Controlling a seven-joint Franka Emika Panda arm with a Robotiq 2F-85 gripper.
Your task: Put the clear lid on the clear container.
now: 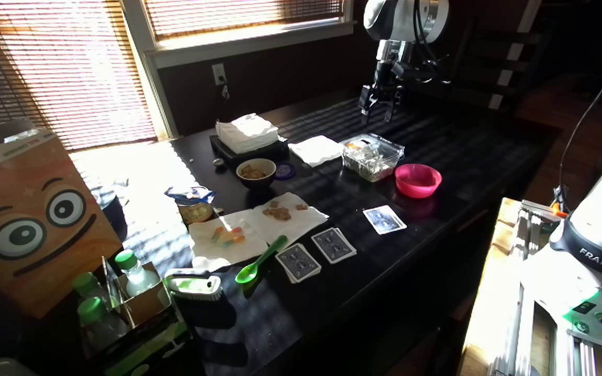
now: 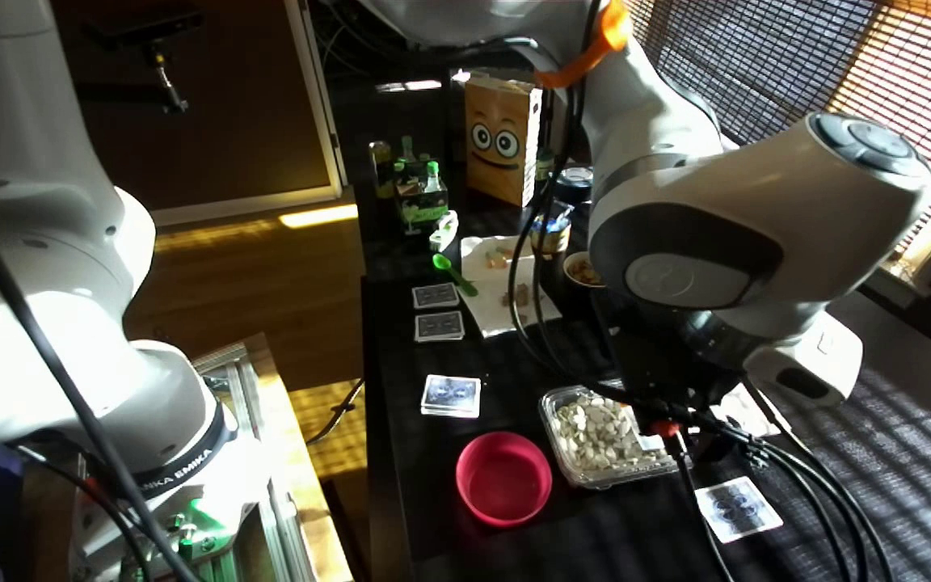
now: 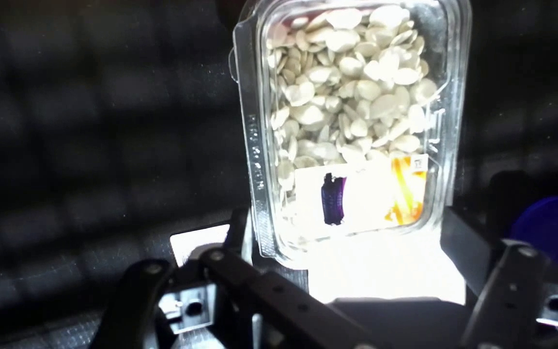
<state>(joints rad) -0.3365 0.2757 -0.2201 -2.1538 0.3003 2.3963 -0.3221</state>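
The clear container [image 1: 362, 166] stands on the black table, full of pale seeds, and shows in both exterior views. Over its top lies the clear lid [image 3: 361, 194], which carries a white, purple and orange label. Whether the lid is pressed down all round I cannot tell. My gripper [image 1: 377, 117] hangs in the air above and behind the container in an exterior view. Its fingers are spread wide with nothing held, and the near end of the lidded container appears between and beyond them in the wrist view. The arm hides the gripper in an exterior view.
A pink bowl [image 1: 411, 191] stands close beside the container. Nearby are a white napkin [image 1: 315, 150], a napkin stack [image 1: 249, 134], a dark bowl [image 1: 256, 183] and a purple disc [image 1: 285, 171]. Playing cards [image 1: 384, 219] lie towards the table's front edge.
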